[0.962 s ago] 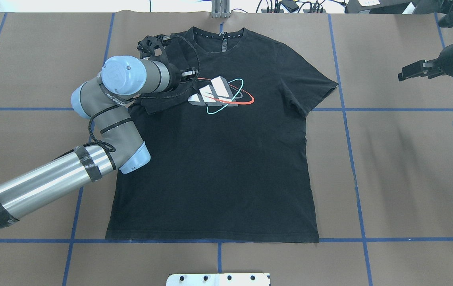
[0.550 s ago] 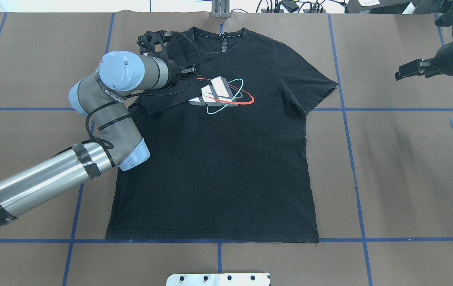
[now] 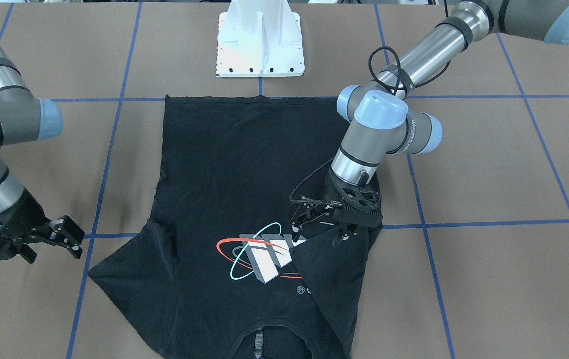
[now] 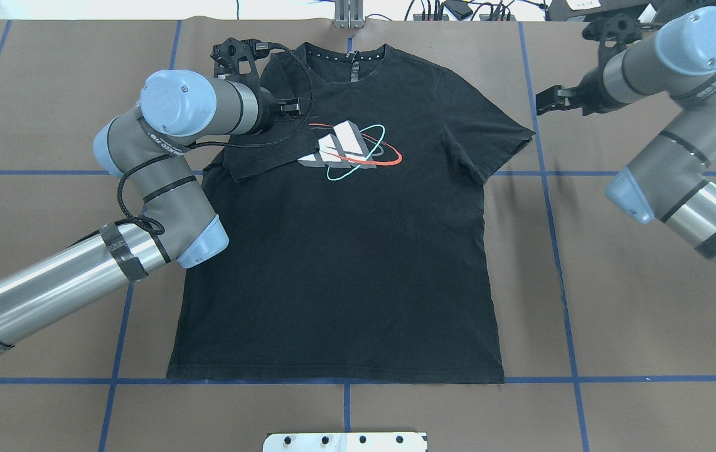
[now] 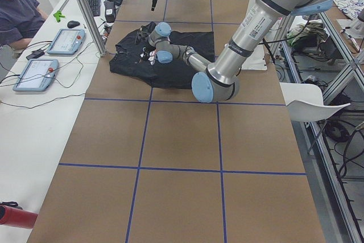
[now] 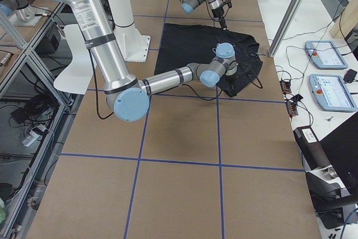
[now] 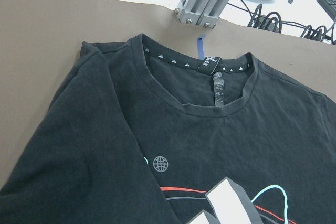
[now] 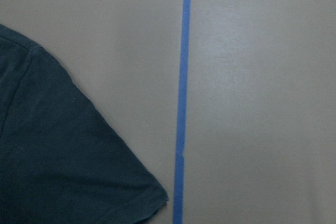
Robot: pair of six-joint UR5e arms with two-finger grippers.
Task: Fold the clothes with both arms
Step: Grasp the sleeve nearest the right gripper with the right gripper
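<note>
– What is hidden from me here?
– From overhead, my left arm (image 4: 207,113) covers most of the left gripper (image 3: 315,233). Facing the robot, I see its fingers spread over the edge of the folded left sleeve (image 3: 334,269), but I cannot tell whether they touch the cloth. That sleeve covers a corner of the print (image 4: 348,150).
– And the shirt?
– The shirt (image 4: 345,270) lies flat on the table (image 4: 615,301), print up. Its hem is nearest the base (image 3: 260,45), its long axis runs straight away, and its collar (image 4: 345,56) is farthest. Just beyond its right sleeve (image 4: 496,138), the right gripper (image 4: 546,103) hangs over the table, fingers apart and empty.
</note>
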